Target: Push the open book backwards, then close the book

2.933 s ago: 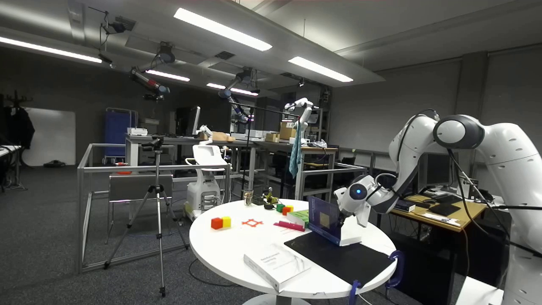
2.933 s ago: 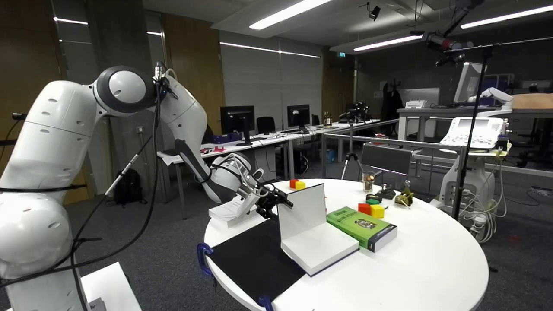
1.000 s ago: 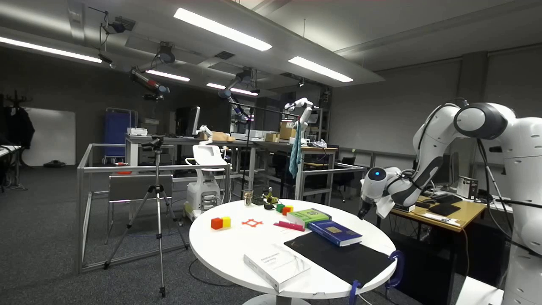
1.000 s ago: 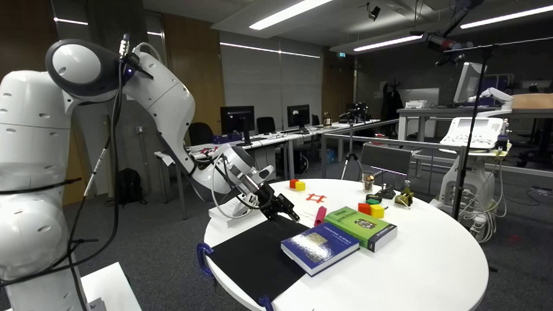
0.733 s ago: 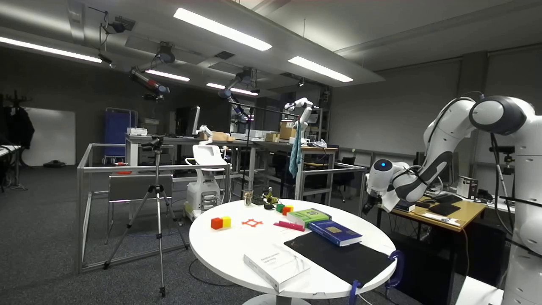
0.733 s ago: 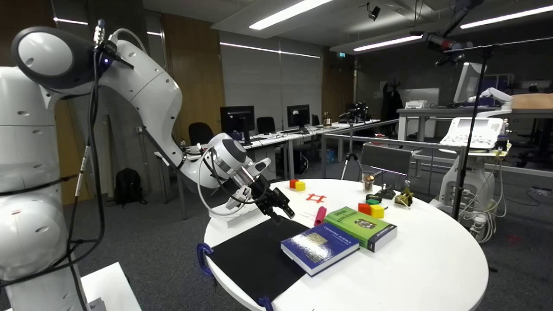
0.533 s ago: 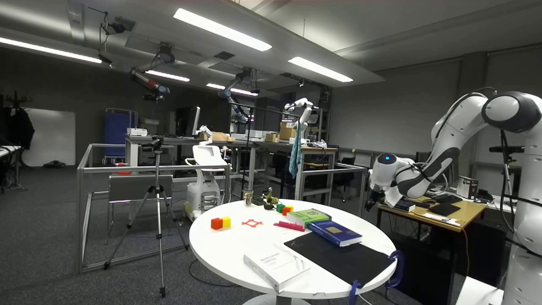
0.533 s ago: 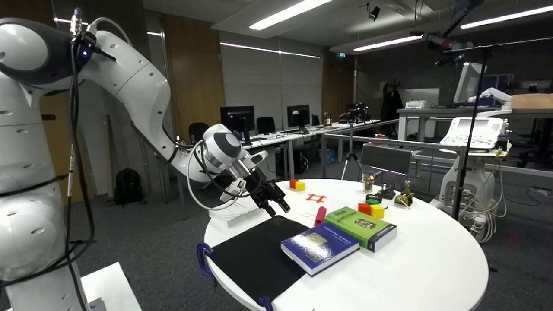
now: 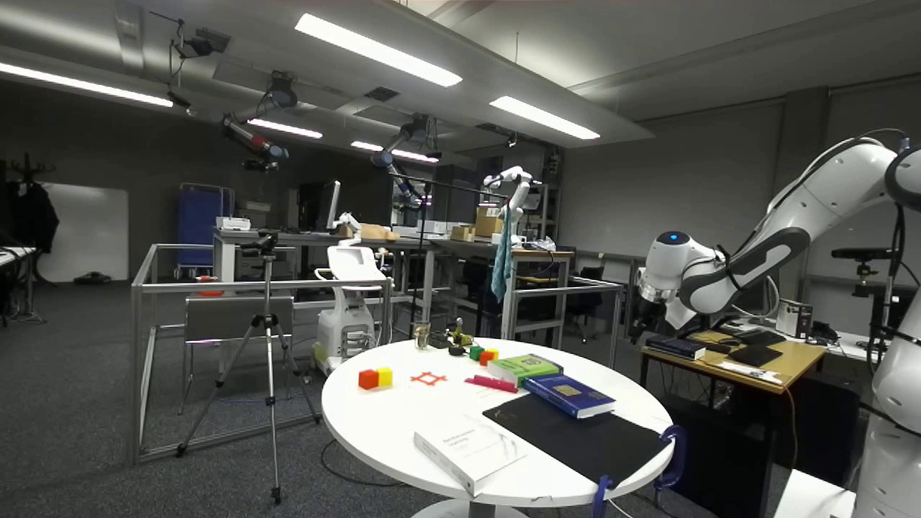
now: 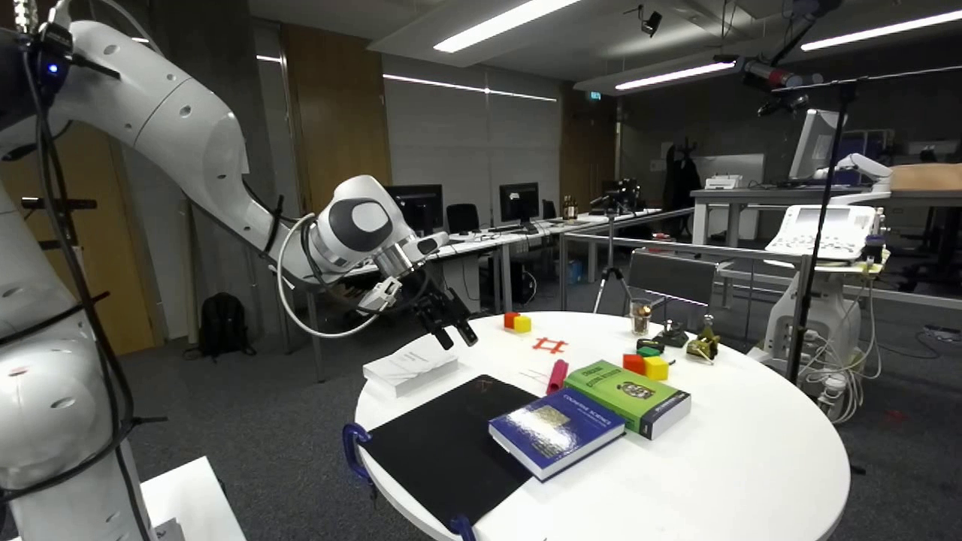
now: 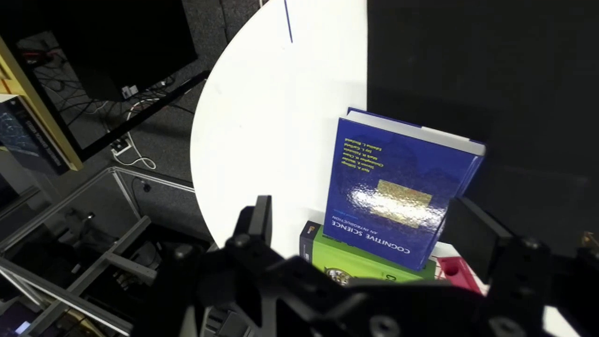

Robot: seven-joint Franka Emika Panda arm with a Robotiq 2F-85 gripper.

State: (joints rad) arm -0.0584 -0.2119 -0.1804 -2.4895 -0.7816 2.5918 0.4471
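Hanging above the level of the round white table (image 10: 729,473), a black gripper (image 10: 459,340), tilted, tips aimed downward. Has both fingers (image 11: 472,229) spread wide apart, with a broad gap showing in the wrist view. Joined to a white arm (image 10: 180,113), bent at the joints and standing at the side near the black mat (image 10: 443,451).

Framed between the fingers in the wrist view, yet well apart from them, the blue book (image 10: 552,428). Lies closed and flat, front cover up, partly on the mat and partly on the bare table. Reads "Cognitive Science, An Introduction" on the front, with a yellowish panel and a bright patch of glare. Shows whitish page edges in both exterior views.

Touching it or just beside it, cannot tell which, a green book (image 10: 627,396), also face up. Next to that, a crimson plastic piece (image 10: 557,376). Near the mat, a white book (image 10: 410,368), lying flat. At the table's rim by the mat, two blue clamps (image 10: 349,449).

Farther across the table, a red block (image 10: 633,363), a yellow block (image 10: 656,367) and a green block (image 9: 476,353), bunched together, with a glass (image 10: 640,317) nearby. Well apart from those, a second red block (image 10: 510,319) and a second yellow block (image 10: 522,324), side by side, near a flat red frame (image 10: 550,345).

Out on the floor, a tripod (image 9: 268,318) and a chair (image 9: 223,320) by a metal rail (image 9: 201,287).
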